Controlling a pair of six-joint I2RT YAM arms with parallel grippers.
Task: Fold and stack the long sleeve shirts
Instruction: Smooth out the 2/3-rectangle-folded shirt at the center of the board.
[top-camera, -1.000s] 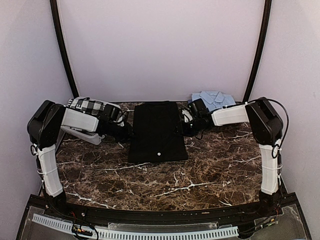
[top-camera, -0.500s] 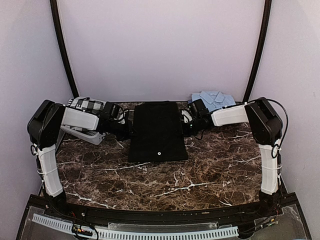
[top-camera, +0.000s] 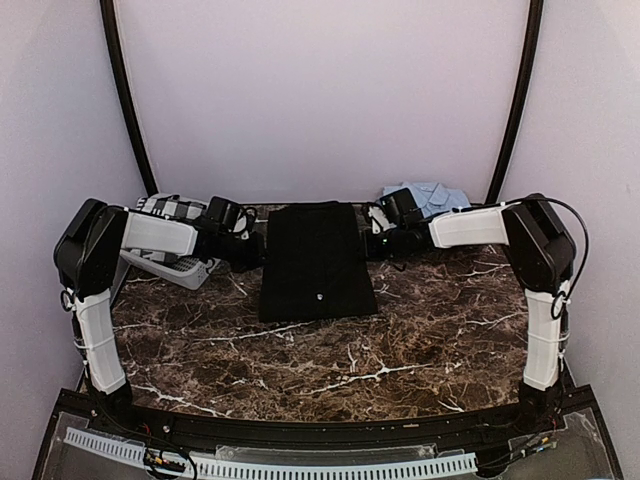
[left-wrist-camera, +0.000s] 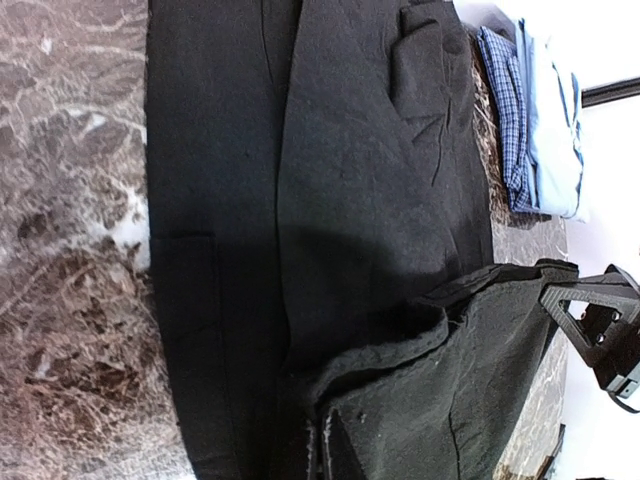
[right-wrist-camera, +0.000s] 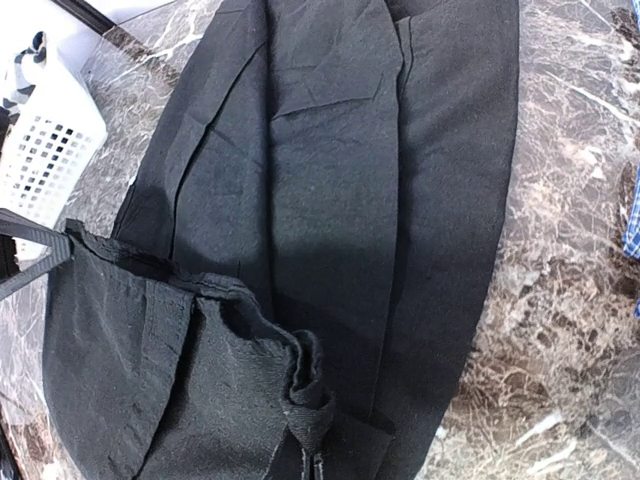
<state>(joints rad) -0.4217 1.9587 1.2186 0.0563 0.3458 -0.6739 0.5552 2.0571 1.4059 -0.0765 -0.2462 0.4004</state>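
Note:
The black long sleeve shirt (top-camera: 318, 262) lies as a folded strip in the middle of the marble table (top-camera: 420, 330). My left gripper (top-camera: 258, 247) is at its left edge and my right gripper (top-camera: 372, 240) at its right edge. In the left wrist view, the left gripper (left-wrist-camera: 325, 455) is shut on a pinch of the black shirt (left-wrist-camera: 350, 200). In the right wrist view, the right gripper (right-wrist-camera: 320, 465) is likewise shut on the black shirt (right-wrist-camera: 330, 180). A raised flap of cloth spans between the two grippers. The light blue long sleeve shirt (top-camera: 432, 196) lies folded at the back right.
A white mesh basket (top-camera: 172, 264) holding checked cloth stands at the back left, behind my left arm; it also shows as the basket (right-wrist-camera: 45, 150) in the right wrist view. A blue plaid garment (left-wrist-camera: 500, 110) lies beside the light blue shirt (left-wrist-camera: 555, 130).
Both grippers have closed on the black shirt's side edges. They have shifted slightly toward the back, lifting a flap of cloth.

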